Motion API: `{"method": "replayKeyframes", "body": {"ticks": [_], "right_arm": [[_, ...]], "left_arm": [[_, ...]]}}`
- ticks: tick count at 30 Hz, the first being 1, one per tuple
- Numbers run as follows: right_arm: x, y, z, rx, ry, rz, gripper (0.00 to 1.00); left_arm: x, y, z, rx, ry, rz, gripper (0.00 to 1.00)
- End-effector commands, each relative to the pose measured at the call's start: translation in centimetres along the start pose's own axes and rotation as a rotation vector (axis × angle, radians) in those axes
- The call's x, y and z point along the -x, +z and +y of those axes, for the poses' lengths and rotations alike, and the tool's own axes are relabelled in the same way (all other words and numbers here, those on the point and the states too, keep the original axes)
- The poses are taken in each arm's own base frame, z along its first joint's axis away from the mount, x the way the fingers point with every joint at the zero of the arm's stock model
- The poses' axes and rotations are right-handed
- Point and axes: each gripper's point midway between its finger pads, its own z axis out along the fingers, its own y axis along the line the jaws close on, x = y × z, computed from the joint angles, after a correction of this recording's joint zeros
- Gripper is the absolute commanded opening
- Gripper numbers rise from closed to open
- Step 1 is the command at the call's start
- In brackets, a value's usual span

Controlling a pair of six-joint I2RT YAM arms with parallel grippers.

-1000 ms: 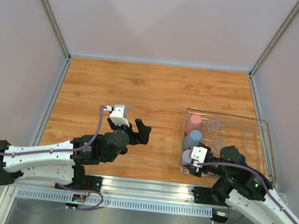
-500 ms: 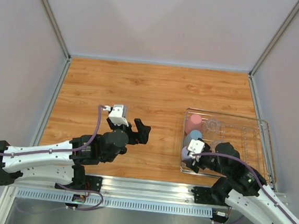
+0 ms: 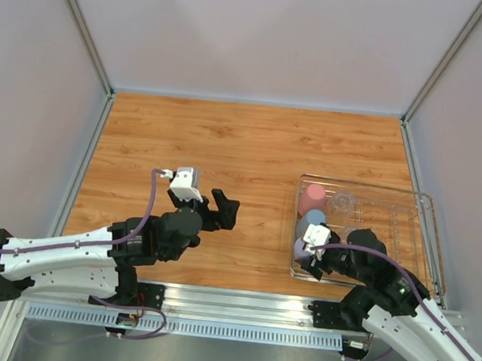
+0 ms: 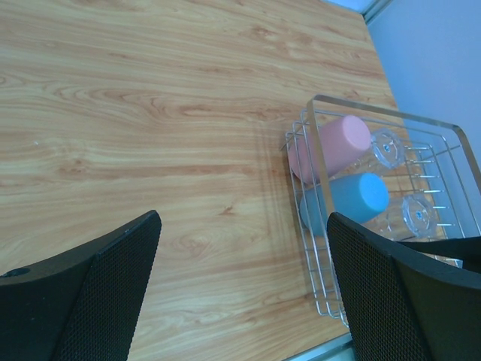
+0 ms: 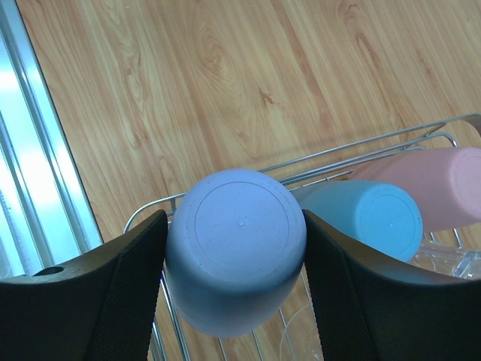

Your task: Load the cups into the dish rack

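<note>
The silver wire dish rack (image 3: 425,201) lies at the right of the table. A pink cup (image 3: 311,199), a blue cup (image 3: 311,223) and two clear glass tumblers (image 3: 343,202) (image 3: 352,235) stand upside down in it. My right gripper (image 5: 234,226) is shut on the lavender cup (image 5: 237,252), held bottom up over the rack's near left corner, next to the blue cup (image 5: 376,218). My left gripper (image 4: 244,222) is open and empty above bare table, left of the rack (image 4: 316,301). The pink cup (image 4: 338,147) and the blue cup (image 4: 357,199) also show in its view.
The wooden table (image 3: 227,145) is walled by grey panels on three sides. A metal rail (image 3: 239,299) runs along the near edge, just in front of the rack.
My right gripper has shifted slightly away from the near edge with the lavender cup, closer to the blue cup. My left gripper has drifted a little to the left.
</note>
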Motion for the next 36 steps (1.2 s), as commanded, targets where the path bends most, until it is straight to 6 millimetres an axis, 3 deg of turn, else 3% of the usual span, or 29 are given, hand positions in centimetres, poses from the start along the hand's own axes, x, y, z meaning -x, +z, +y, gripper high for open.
{"method": "replayKeyframes", "body": {"ticks": [1,6,25,31,36], "right_arm": [[1.3,-0.5,-0.1,0.010,-0.010,-0.034,0.41],[1.4,-0.5,0.3,0.032,-0.008,-0.035,0.45],[0.8,-0.2,0.3,0.037,-0.006,-0.008,0.82],[0.9,-0.2,0.3,0.035,-0.004,-0.009,0.84],[2.8,-1.0,-0.8,-0.024,0.052,-0.054,0.91]], "left_arm": [[0.4,0.1,0.3,0.007,-0.019,-0.023,1.00],[0.2,0.1,0.4,0.010,-0.023,-0.022,1.00],[0.6,0.3,0.4,0.011,-0.014,-0.042,1.00],[0.6,0.3,0.4,0.009,-0.020,-0.042,1.00],[0.7,0.3,0.3,0.004,-0.010,-0.045,1.00]]}}
